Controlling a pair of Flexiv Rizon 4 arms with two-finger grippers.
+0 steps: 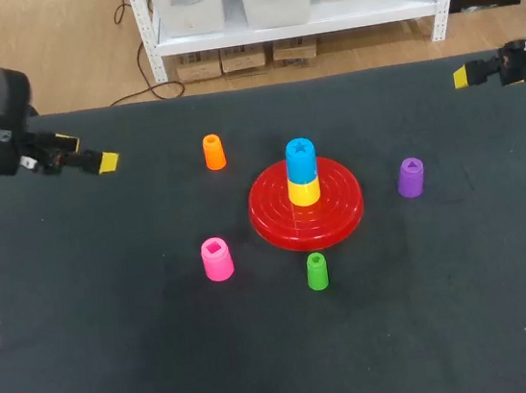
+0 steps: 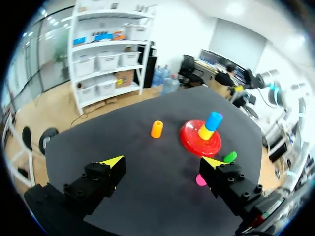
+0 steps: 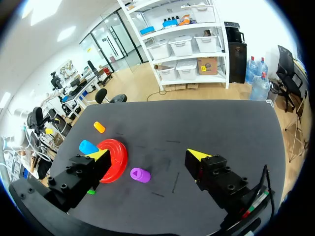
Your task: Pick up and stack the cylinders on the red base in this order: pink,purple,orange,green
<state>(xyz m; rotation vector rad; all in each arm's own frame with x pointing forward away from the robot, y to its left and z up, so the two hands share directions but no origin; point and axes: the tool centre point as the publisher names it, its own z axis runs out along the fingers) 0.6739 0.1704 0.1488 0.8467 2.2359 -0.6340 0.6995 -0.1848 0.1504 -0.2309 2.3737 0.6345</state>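
A broad black surface point(image 1: 92, 374) stretches well past the things grouped at its middle. The left hand point(image 2: 162, 162) hangs above its left edge and the right hand point(image 3: 148, 154) above its far right edge, each with fingers spread wide and holding nothing. At the centre sits the round red base point(image 1: 276, 224), carrying a yellow cylinder point(image 1: 304, 192) with a blue cylinder point(image 1: 300, 157) on top. Around it, each standing apart, are the pink cylinder point(image 1: 217, 259) to its near left, the purple cylinder point(image 1: 411, 177) to its right, the orange cylinder point(image 1: 213, 152) to its far left, and the green cylinder point(image 1: 317, 271) just beside its near rim.
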